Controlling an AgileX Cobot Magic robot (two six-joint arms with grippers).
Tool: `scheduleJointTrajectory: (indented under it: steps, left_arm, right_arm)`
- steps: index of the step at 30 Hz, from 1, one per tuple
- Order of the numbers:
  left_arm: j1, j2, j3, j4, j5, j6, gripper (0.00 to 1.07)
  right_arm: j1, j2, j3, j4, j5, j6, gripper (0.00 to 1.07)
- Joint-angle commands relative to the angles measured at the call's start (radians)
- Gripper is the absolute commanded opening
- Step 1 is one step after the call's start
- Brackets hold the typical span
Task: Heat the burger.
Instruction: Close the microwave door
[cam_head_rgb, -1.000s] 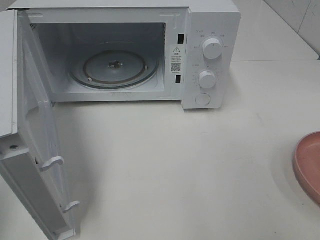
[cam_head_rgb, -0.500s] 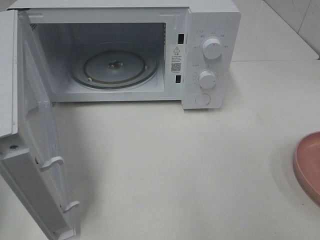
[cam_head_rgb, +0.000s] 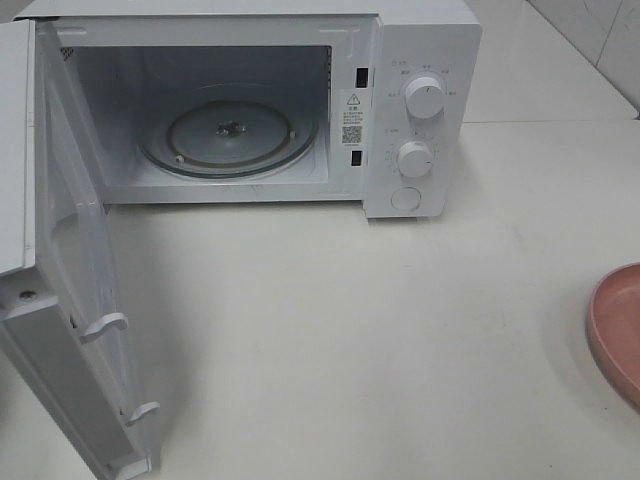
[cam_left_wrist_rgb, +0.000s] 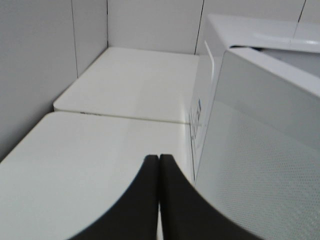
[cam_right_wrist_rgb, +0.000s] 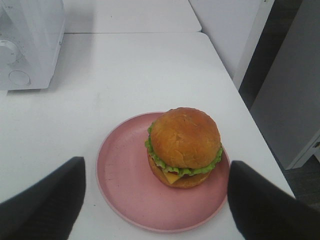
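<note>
The burger (cam_right_wrist_rgb: 184, 146), golden-brown bun with a green lettuce frill, sits on a pink plate (cam_right_wrist_rgb: 125, 190) in the right wrist view. My right gripper (cam_right_wrist_rgb: 156, 200) is open, its black fingers (cam_right_wrist_rgb: 45, 207) spread wide on either side of the plate, and it hovers above the burger. In the exterior high view only the plate's edge (cam_head_rgb: 615, 330) shows at the right; the burger and both grippers are out of that view. The white microwave (cam_head_rgb: 425, 60) stands open, its glass turntable (cam_head_rgb: 228, 135) bare. My left gripper (cam_left_wrist_rgb: 159, 165) is shut, beside the microwave's outer left side (cam_left_wrist_rgb: 260, 150).
The microwave door (cam_head_rgb: 75, 300) swings out to the front left over the table. Two knobs (cam_head_rgb: 425, 98) and a button are on its right panel. The table's right edge (cam_right_wrist_rgb: 252, 115) runs close by the plate. Tiled wall (cam_left_wrist_rgb: 50, 50) stands right of the microwave.
</note>
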Motion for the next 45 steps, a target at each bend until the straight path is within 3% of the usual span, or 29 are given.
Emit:
scheduleJointTrajectory:
  steps: [1, 4, 5, 7, 8, 17, 20, 25, 34, 45]
  left_arm:
    - [0.006, 0.069, 0.002, 0.054, -0.081, -0.041, 0.0]
    - [0.006, 0.165, 0.002, 0.134, -0.182, -0.07, 0.0]
    - [0.006, 0.234, 0.002, 0.2, -0.238, -0.102, 0.0]
    - [0.006, 0.261, 0.001, 0.223, -0.259, -0.123, 0.0]
    - [0.004, 0.319, -0.003, 0.278, -0.295, -0.186, 0.0]
    - [0.004, 0.453, -0.003, 0.378, -0.493, -0.218, 0.0]
    - [0.004, 0.481, -0.017, 0.397, -0.504, -0.262, 0.0]
    - [-0.018, 0.519, -0.052, 0.461, -0.498, -0.271, 0.0]
    - [-0.191, 0.598, -0.08, 0.291, -0.498, -0.174, 0.0]
    - [-0.352, 0.677, -0.184, 0.162, -0.496, -0.136, 0.0]
  right_arm:
    - [-0.005, -0.025, 0.002, -0.009, -0.005, 0.005, 0.76]
    - [-0.005, -0.025, 0.002, -0.009, -0.005, 0.005, 0.76]
    - [-0.005, -0.025, 0.002, -0.009, -0.005, 0.005, 0.76]
    - [-0.005, -0.025, 0.002, -0.009, -0.005, 0.005, 0.76]
    - [-0.005, -0.025, 0.002, -0.009, -0.005, 0.005, 0.76]
    - [-0.005, -0.025, 0.002, -0.009, -0.005, 0.005, 0.76]
    - [-0.005, -0.025, 0.002, -0.009, -0.005, 0.005, 0.76]
    - [-0.005, -0.025, 0.002, -0.009, -0.005, 0.005, 0.76]
    - [-0.005, -0.025, 0.002, -0.009, -0.005, 0.005, 0.76]
    - [-0.005, -0.025, 0.002, -0.009, -0.005, 0.005, 0.76]
